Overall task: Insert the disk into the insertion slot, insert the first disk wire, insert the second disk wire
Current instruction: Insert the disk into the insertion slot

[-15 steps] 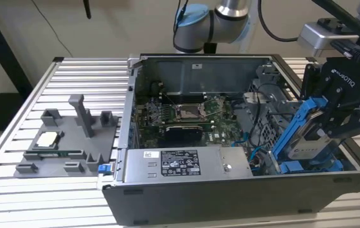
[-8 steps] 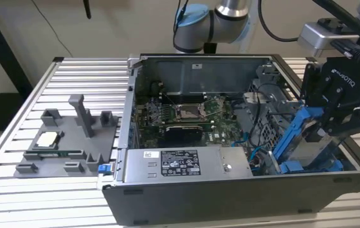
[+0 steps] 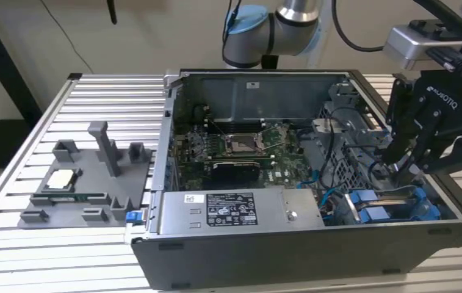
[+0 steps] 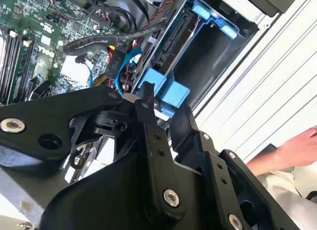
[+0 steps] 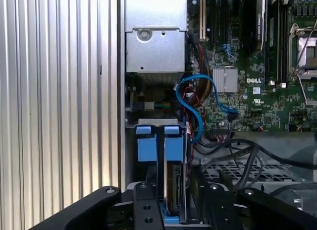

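Ribbed table [image 3: 92,97] | tool [image 4: 166,103] open above insertion slot [image 4: 213,51] | second wrist view: hand [image 4: 297,145]

Robotics laboratory test bench. The setting is identified by a worktable [image 3: 92,97] built of ribbed aluminium profiles, an industrial robot arm [image 3: 296,18] with a blue joint cap behind it, and black cables [image 3: 353,33] looping from the arm. A black gripper [image 3: 398,171] reaches into an open computer case [image 3: 296,256] lying on the table, its motherboard [image 3: 239,146] exposed. Beside the case, towards the exterior view's left, a grey fixture plate [image 3: 84,162] with upright posts holds small parts. A plain pale wall [image 3: 149,30] stands behind. In the second wrist view, a person's hand [image 4: 297,145] and white sleeve [image 4: 287,190] appear beside the table.
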Tool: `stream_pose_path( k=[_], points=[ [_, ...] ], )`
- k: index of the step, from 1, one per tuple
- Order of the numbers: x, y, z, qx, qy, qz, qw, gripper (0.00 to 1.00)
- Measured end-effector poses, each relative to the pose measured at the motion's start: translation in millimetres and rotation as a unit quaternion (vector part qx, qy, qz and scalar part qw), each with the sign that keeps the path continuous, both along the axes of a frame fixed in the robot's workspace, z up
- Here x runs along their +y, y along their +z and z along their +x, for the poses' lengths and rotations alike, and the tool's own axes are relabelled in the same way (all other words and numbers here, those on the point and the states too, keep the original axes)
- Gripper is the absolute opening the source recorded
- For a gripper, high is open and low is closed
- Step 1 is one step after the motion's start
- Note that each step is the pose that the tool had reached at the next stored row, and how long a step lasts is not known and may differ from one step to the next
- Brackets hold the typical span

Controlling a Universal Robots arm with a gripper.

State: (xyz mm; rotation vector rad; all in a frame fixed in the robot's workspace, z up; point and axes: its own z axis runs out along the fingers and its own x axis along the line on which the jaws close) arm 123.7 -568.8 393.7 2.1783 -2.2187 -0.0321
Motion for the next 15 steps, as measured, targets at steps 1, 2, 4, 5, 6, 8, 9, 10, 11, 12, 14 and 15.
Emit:
stream_pose_path(
  k=[1, 2, 4, 5, 6, 8, 9, 10, 11, 12, 14, 15],
  points=[
    [0.4, 1.2, 0.0, 0.0000, 0.000, 0.0000, 1.0000, 0.40],
    [0.9, 2.5, 0.0, 0.0000, 0.000, -0.0001, 1.0000, 0.40],
    [2.2, 4.1, 0.0, 0.0000, 0.000, 0.0001, 1.0000, 0.40],
    [3.3, 4.6, 0.0, 0.0000, 0.000, 0.0000, 1.0000, 0.40],
    [4.8, 4.7, 0.0, 0.0000, 0.000, -0.0001, 1.0000, 0.40],
    [8.9, 4.7, -0.2, -0.0001, 0.000, 0.0004, 1.0000, 0.40],
    [11.2, 4.6, -0.2, -0.0001, 0.000, 0.0015, 1.0000, 0.40],
    [13.3, 4.6, -0.2, -0.0003, 0.000, 0.0037, 1.0000, 0.40],
    [15.4, 4.6, -0.2, -0.0004, 0.000, 0.0066, 1.0000, 0.40],
    [17.7, 4.5, -0.2, -0.0006, 0.000, 0.0097, 1.0000, 0.40],
    [21.5, 3.9, -0.2, -0.0012, 0.000, 0.0164, 0.9999, 0.40],
    [23.0, 3.4, -0.2, -0.0017, 0.000, 0.0193, 0.9998, 0.40]
  ],
)
